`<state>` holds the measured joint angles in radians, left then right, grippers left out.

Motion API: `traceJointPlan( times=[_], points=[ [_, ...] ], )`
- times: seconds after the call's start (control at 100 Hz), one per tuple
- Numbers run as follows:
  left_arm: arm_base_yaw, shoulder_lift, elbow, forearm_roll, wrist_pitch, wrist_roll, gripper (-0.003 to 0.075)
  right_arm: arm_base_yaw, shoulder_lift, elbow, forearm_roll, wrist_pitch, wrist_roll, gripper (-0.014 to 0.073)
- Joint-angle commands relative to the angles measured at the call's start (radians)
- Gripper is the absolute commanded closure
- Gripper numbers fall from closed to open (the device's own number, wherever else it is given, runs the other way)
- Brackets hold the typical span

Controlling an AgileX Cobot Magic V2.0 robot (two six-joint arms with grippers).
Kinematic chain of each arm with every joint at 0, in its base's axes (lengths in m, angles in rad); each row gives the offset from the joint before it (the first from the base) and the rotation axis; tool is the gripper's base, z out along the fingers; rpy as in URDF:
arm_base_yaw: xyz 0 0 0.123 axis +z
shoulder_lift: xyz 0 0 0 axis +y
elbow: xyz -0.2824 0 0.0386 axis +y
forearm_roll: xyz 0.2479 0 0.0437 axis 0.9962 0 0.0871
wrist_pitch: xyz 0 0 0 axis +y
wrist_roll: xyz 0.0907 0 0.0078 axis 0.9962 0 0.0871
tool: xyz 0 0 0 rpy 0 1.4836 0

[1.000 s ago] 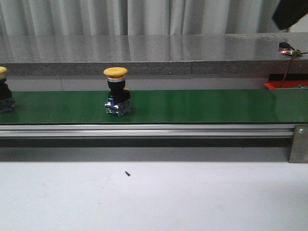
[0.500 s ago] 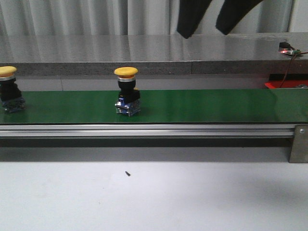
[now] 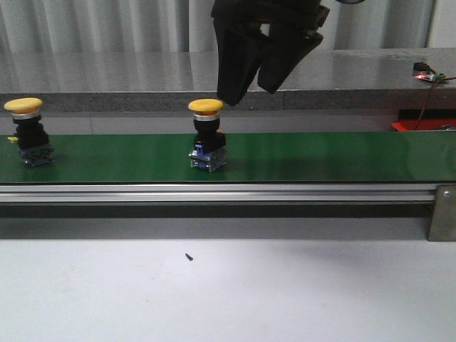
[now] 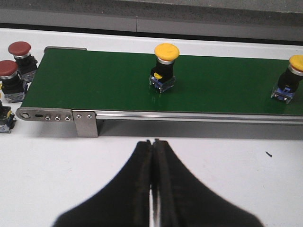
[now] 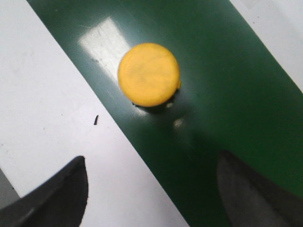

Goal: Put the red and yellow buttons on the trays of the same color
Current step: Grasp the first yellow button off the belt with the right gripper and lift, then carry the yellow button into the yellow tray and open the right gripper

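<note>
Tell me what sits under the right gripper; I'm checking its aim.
Under the open right gripper sits a yellow button on the green belt. Its cap hides the button's body from above.

Two yellow buttons are being shown on the one green belt (image 3: 320, 157): one (image 3: 206, 107) just below the right tool (image 3: 246, 89), the other (image 3: 23, 107) well off to its side. Two red buttons (image 4: 20, 48) (image 4: 8, 68) are being seen beyond the closed left tool (image 4: 152, 144), beside the belt's end.
</note>
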<state>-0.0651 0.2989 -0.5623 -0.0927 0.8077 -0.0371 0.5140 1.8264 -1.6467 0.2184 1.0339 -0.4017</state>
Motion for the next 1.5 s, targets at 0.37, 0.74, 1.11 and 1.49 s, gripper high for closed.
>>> traceJointPlan(
  times=[0.37,0.74,1.11,1.49],
  points=[
    [-0.007,0.009,-0.026,-0.007,-0.064,-0.007,0.074,0.001,0.018,-0.037,0.025,-0.161,-0.061,0.0033],
    [-0.007,0.009,-0.026,-0.007,-0.064,-0.007,0.074,-0.004,0.049,-0.037,0.024,-0.17,-0.061,0.0375],
    [-0.007,0.009,-0.026,-0.007,-0.064,-0.007,0.074,-0.039,-0.014,-0.027,0.024,-0.149,0.014,0.0449],
    [-0.007,0.009,-0.026,-0.007,-0.064,-0.007,0.074,-0.234,-0.236,0.196,0.024,-0.209,0.073,0.0451]
  ],
)
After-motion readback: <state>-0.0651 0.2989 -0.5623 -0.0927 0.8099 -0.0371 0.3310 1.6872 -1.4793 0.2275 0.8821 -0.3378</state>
